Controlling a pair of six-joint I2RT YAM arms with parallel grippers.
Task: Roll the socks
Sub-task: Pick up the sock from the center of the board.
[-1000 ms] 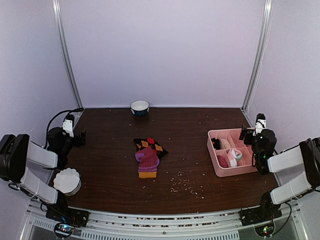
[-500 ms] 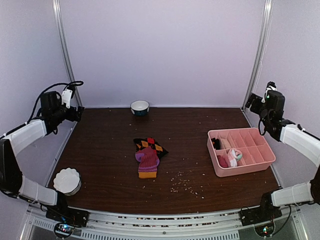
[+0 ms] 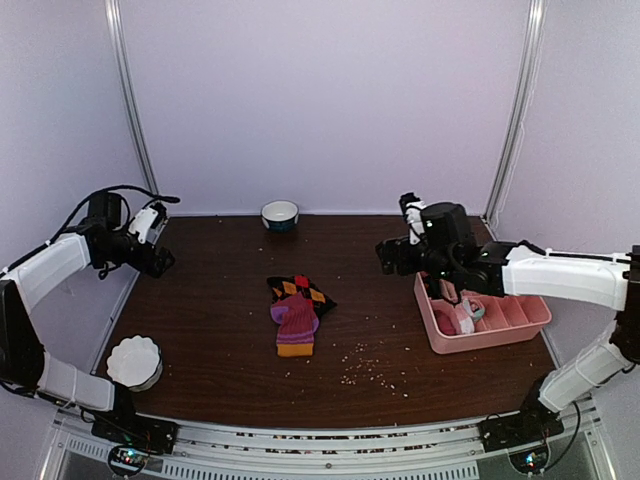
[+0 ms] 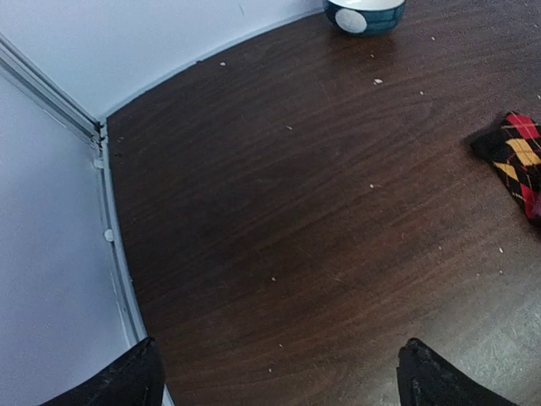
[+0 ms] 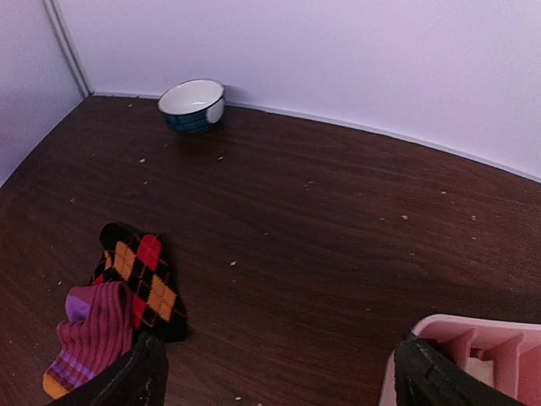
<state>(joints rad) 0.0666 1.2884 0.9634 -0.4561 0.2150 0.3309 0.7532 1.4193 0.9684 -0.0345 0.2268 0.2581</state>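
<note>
The socks [image 3: 297, 312] lie overlapped mid-table [image 3: 220, 330], the striped one on the argyle one. The left jaws hang spread and empty near the far-left corner. The right jaws, also parted and empty, hover just beside the pink tray [image 3: 482, 342].

Spread left claw [image 4: 277, 374] above table [image 4: 296, 220], argyle sock [image 4: 517, 159] at right.
</note>
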